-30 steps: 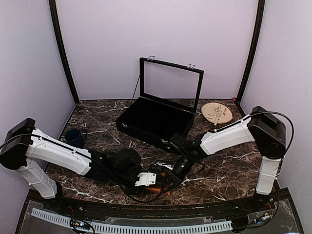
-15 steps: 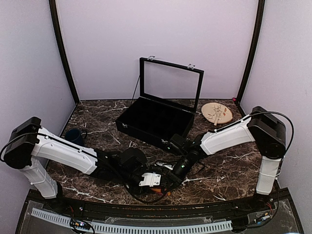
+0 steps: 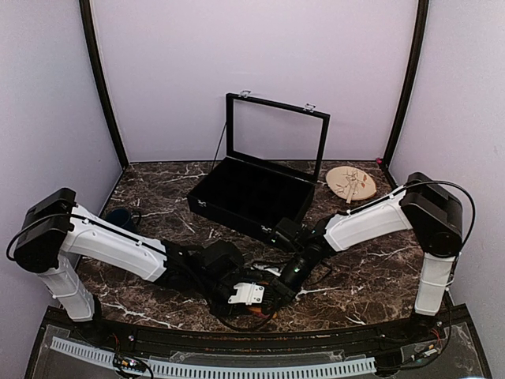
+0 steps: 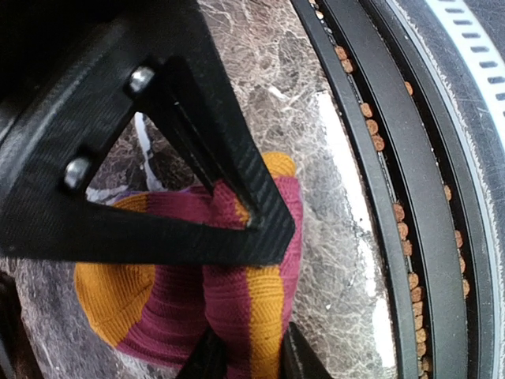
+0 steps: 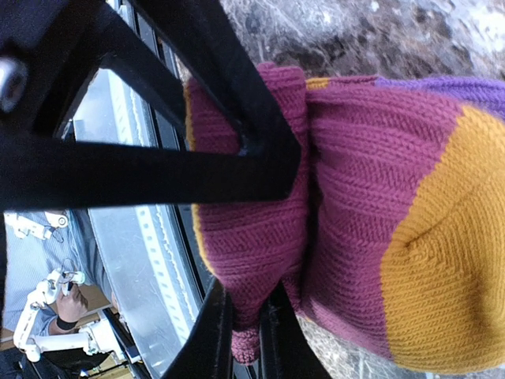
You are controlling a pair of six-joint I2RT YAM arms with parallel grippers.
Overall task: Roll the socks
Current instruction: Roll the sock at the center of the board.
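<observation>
The striped sock point(image 4: 237, 300) lies bunched on the marble near the table's front edge, in maroon, orange and a little purple. In the top view only a sliver of it point(image 3: 258, 310) shows between the two grippers. My left gripper point(image 4: 248, 351) is closing on a fold of it, one finger on each side of an orange band. My right gripper point(image 5: 241, 316) is shut on a maroon fold at the sock's point(image 5: 355, 197) edge. In the top view the left gripper point(image 3: 254, 298) and right gripper point(image 3: 281, 290) meet over the sock.
An open black case point(image 3: 252, 193) stands at the middle back. A dark blue mug point(image 3: 120, 221) sits at the left, partly behind the left arm. A round wooden disc point(image 3: 351, 183) lies at the back right. The black front rail point(image 4: 379, 197) runs close beside the sock.
My left arm has slid right along the front edge toward the right gripper, and its jaws have narrowed onto the sock. The right arm has stayed put.
</observation>
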